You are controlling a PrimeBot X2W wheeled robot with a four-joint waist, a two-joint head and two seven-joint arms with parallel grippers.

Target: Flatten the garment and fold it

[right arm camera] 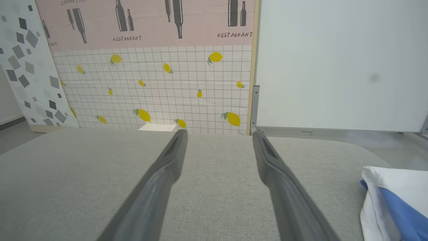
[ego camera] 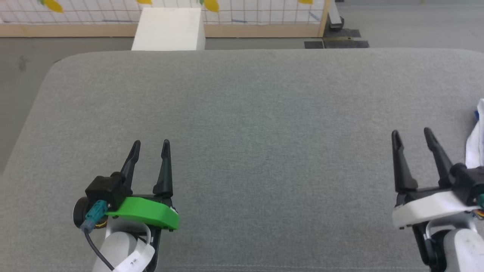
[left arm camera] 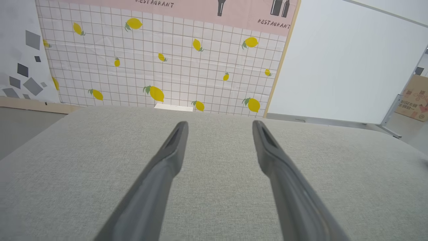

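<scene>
Left tool [ego camera: 151,142] and right tool [ego camera: 411,131] are hanging released, empty; I'm judging nothing started: right tool needs reaching right for the shirt [ego camera: 476,147].

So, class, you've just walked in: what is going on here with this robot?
Nothing is being handled yet. The left gripper and right gripper both hang open and empty over the grey padded surface. The garment, white and blue, lies bunched at the surface's right side, beside the right gripper. Flattening has not begun.
</scene>
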